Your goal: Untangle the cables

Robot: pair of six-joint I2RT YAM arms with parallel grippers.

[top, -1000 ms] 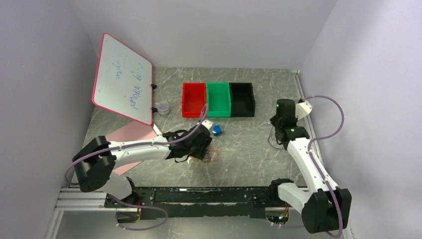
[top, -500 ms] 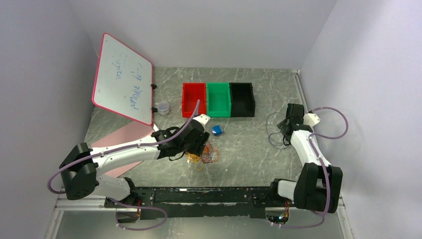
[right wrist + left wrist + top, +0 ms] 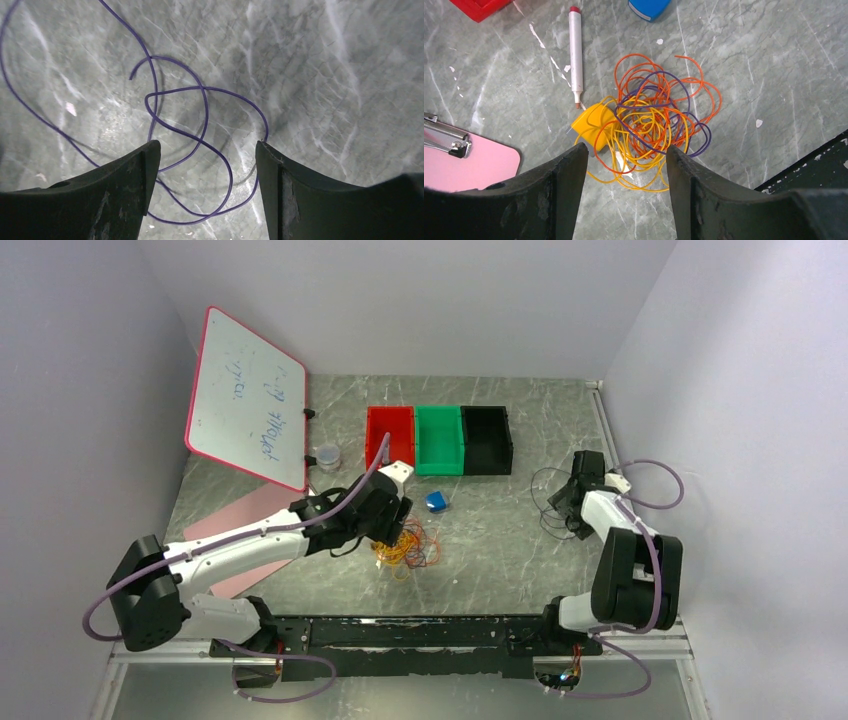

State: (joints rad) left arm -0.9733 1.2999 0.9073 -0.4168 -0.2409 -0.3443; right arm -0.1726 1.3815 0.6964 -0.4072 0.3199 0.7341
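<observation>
The main tangle of thin wire cables (image 3: 654, 120) sits on the grey-green marbled tabletop (image 3: 764, 60), roughly mid-table and a bit left of centre in the overhead view (image 3: 410, 548). It's yellow-orange, red-orange and dark purple loops all knotted through each other. A small yellow plastic block (image 3: 591, 121) is pressed against the left side of the pile with yellow strands running over it.

The left gripper (image 3: 626, 152) hovers right over the near edge of that pile. Its two black fingers (image 3: 559, 190) are spread wide, released, with yellow loops showing on the table in the gap.

A white marker pen with a red cap (image 3: 575, 55) lies just beyond the yellow block, tip pointing at it. A blue plastic piece (image 3: 649, 7) is a little further out, and the corner of a pink clipboard (image 3: 469, 162) is off to the left.

On the right side of the table, well apart from the pile, there's a loose dark purple cable (image 3: 200, 130) lying on the marble in a few sloppy loops. The right gripper (image 3: 206, 147) is low over it, jaws parted too, not clamped on anything.

At the back there's a row of three open plastic bins side by side: red bin (image 3: 388, 440), green bin (image 3: 439, 440), black bin (image 3: 486, 438). A pink-framed whiteboard (image 3: 245, 400) leans at the left.
</observation>
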